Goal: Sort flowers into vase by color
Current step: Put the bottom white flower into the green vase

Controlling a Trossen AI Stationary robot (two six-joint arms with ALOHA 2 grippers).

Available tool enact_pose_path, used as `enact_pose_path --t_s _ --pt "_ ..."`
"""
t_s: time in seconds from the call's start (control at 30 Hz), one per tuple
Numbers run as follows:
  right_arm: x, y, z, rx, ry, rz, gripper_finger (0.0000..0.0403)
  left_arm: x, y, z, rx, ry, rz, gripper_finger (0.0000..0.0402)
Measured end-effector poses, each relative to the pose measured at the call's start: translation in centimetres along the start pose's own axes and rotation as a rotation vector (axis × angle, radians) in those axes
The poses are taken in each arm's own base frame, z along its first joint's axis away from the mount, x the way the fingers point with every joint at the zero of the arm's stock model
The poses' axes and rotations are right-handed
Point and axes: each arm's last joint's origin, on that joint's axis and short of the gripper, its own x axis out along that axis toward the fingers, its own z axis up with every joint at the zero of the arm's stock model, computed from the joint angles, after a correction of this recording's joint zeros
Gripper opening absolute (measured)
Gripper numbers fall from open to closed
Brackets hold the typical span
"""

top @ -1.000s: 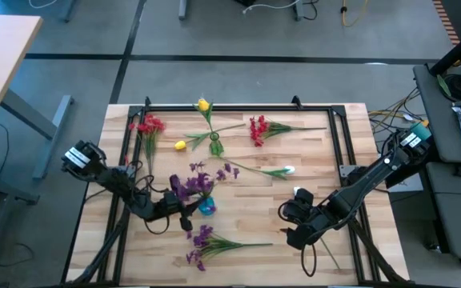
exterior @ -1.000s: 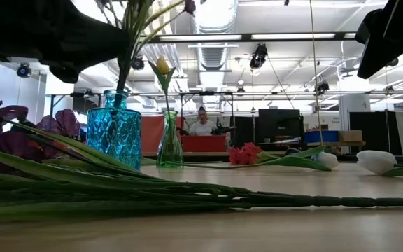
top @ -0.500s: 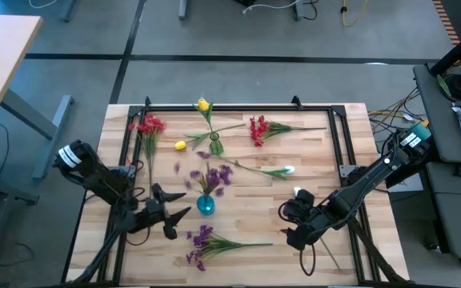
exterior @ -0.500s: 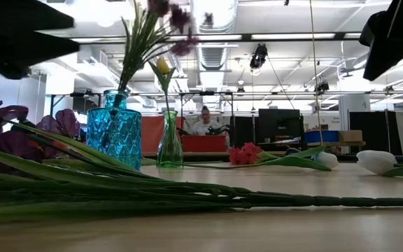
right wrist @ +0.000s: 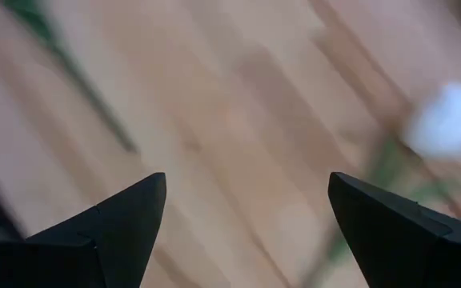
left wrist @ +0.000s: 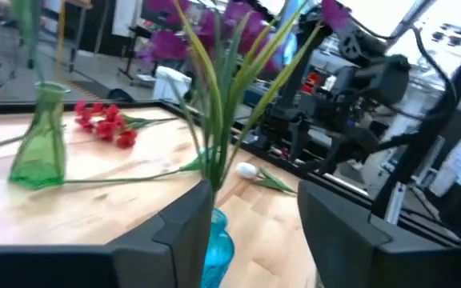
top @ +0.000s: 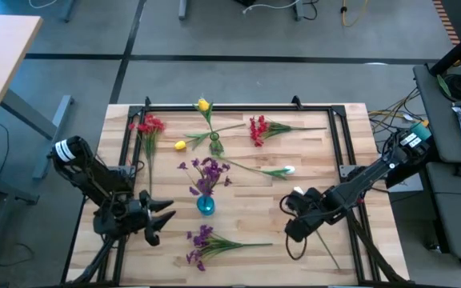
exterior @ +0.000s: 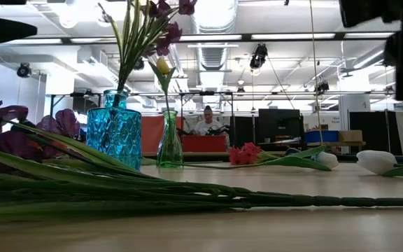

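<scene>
While purple flowers (top: 206, 172) stand in the blue vase (top: 205, 206) seen from above, the left gripper (top: 160, 219) sits beside it, fingers spread and empty. Low down, stems (exterior: 152, 192) lie flat. The right gripper (right wrist: 246, 216) gapes empty over bare table (right wrist: 214, 136).

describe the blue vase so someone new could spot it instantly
On the wooden table, look near the middle, toward the front edge. The blue vase stands there upright, holding a purple bunch. The green vase behind it is slimmer and holds a yellow flower.
</scene>
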Motion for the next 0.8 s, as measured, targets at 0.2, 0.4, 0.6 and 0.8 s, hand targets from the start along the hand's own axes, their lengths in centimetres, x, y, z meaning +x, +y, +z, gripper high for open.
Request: enact_pose_path --t_s 0.2,0.4,0.6,0.8 --pt "-0.2 -2.5 -0.3 0.112 0.107 -0.241 0.0329 0.6 0.2 -1.2 -0.012 0.002 -0.012 0.0148" --pt "0.0 -3.0 -0.6 0.118 0.147 -0.269 0.0325 1.5 0.6 -4.0 -0.049 0.165 -0.228 0.013" --pt "1.0 -3.4 -1.0 0.133 0.165 -0.256 0.0325 1.3 2.5 -6.5 -0.212 0.459 -0.217 0.0108" --pt "3.8 -4.1 -1.7 0.188 0.144 -0.187 0.0324 2.5 3.0 -7.3 -0.283 0.611 -0.087 0.0084"
